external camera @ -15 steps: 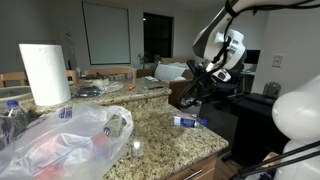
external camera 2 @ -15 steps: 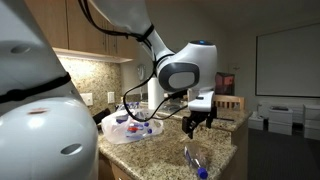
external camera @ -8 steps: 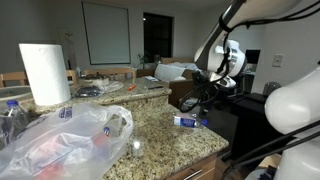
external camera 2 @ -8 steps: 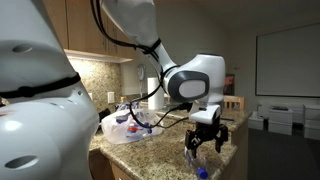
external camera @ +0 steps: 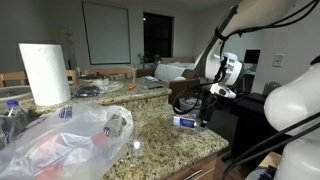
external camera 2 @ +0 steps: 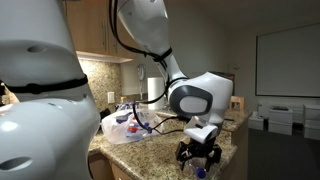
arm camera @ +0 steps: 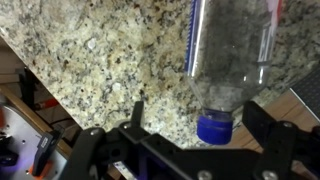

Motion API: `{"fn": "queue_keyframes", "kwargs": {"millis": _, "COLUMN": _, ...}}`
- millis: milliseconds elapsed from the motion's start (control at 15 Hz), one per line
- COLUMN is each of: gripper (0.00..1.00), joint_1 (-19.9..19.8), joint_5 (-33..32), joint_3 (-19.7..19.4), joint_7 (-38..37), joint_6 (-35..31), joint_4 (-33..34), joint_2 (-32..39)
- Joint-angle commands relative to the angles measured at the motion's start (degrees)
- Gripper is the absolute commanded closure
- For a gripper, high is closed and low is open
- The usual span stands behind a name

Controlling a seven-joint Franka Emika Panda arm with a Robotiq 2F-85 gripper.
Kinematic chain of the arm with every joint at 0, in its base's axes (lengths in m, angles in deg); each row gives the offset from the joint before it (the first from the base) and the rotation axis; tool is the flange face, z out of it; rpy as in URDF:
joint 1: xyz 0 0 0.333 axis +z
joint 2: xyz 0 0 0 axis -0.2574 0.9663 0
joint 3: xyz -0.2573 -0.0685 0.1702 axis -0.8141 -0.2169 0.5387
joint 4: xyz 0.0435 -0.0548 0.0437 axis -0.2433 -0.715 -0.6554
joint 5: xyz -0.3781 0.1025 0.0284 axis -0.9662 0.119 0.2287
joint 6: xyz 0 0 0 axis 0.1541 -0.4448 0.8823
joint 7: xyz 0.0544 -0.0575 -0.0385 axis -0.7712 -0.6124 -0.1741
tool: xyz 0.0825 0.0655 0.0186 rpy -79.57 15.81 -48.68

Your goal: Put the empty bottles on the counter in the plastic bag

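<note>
Gripper spread wide, astride the cap end of a clear blue-capped bottle lying on granite counter; plastic bag well apart

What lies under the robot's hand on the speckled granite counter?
A clear plastic bottle with a blue cap lies on its side on the granite counter, below the open hand. Its far end runs out of the wrist view.

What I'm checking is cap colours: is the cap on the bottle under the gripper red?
No, the wrist view shows a blue cap on that bottle.
</note>
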Motion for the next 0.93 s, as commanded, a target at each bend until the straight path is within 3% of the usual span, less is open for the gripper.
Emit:
{"fn": "queue_keyframes", "kwargs": {"millis": 0, "gripper": 0.0, "joint_1": -2.3, "joint_5": 2.8, "joint_3": 0.3, "joint_7": 0.1, "joint_6": -3.9, "joint_4": 0.0, "joint_2": 2.1}}
{"fn": "queue_keyframes", "kwargs": {"millis": 333, "gripper": 0.02, "joint_1": -5.8, "joint_5": 4.2, "joint_3": 0.1, "joint_7": 1.5, "joint_6": -8.5, "joint_4": 0.1, "joint_2": 3.2}}
{"fn": "queue_keyframes", "kwargs": {"millis": 400, "gripper": 0.2, "joint_1": -5.7, "joint_5": 6.0, "joint_3": 0.0, "joint_7": 3.0, "joint_6": -8.3, "joint_4": 0.1, "joint_2": 3.5}}
{"fn": "queue_keyframes", "kwargs": {"millis": 533, "gripper": 0.26, "joint_1": -5.1, "joint_5": 10.2, "joint_3": 0.1, "joint_7": 6.0, "joint_6": -7.9, "joint_4": 0.1, "joint_2": 4.2}}
{"fn": "queue_keyframes", "kwargs": {"millis": 867, "gripper": 0.62, "joint_1": -3.5, "joint_5": 26.4, "joint_3": 0.1, "joint_7": 21.1, "joint_6": -7.5, "joint_4": 0.1, "joint_2": 4.2}}
